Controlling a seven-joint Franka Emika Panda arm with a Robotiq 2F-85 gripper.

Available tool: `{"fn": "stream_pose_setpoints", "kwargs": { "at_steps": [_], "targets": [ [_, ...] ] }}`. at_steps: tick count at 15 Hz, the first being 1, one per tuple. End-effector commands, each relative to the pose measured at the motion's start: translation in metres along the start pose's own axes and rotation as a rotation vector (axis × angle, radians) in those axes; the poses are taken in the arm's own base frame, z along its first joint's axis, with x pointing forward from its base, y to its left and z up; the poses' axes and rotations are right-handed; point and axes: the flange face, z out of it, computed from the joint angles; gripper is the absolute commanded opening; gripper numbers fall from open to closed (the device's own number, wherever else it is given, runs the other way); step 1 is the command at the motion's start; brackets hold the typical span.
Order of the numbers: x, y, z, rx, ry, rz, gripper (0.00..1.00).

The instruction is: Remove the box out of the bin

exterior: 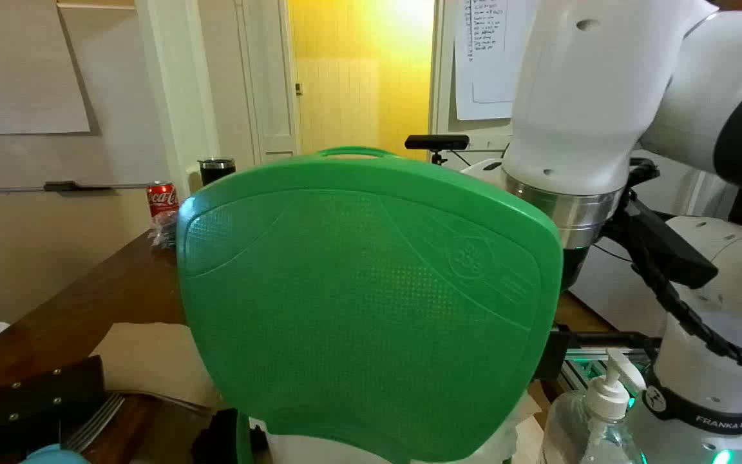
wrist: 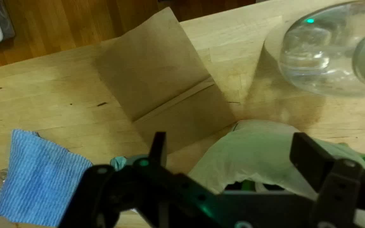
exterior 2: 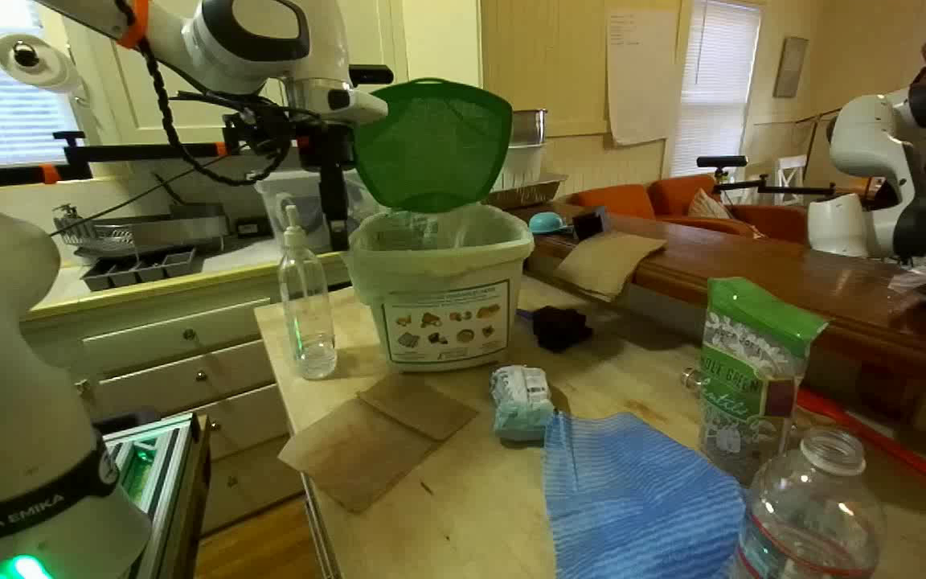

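The bin (exterior 2: 370, 301) stands on the wooden counter, pale-walled, lined with a translucent bag, its green lid (exterior 2: 435, 149) raised. In an exterior view the lid (exterior: 358, 290) hides the bin's inside and most of the gripper. My gripper (exterior 2: 337, 229) points down at the bin's left rim in an exterior view; its exact height over the rim is unclear. In the wrist view the gripper (wrist: 230, 137) is open and empty, with the bin's liner (wrist: 261, 148) below and between the fingers. Dark and green bits show inside the bin. No box can be made out.
A clear pump bottle (exterior 2: 308, 314) stands close beside the bin. Brown paper (exterior 2: 383, 442), a wrapped packet (exterior 2: 521, 402), a blue cloth (exterior 2: 632, 498), a dark cloth (exterior 2: 561, 327), a green bag (exterior 2: 752, 378) and a clear bottle (exterior 2: 813, 515) are on the counter.
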Motion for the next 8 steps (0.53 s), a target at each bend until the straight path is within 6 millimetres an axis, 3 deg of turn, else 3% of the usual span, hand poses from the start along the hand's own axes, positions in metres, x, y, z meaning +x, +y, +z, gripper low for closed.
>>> {"fn": "stream_pose_setpoints", "kwargs": {
  "at_steps": [1, 8],
  "targets": [
    [0.0001, -0.0001, -0.0003, 0.000, -0.001, 0.000, 1.00],
    [-0.0025, 0.0039, -0.0097, 0.068, 0.012, -0.027, 1.00]
  ]
}}
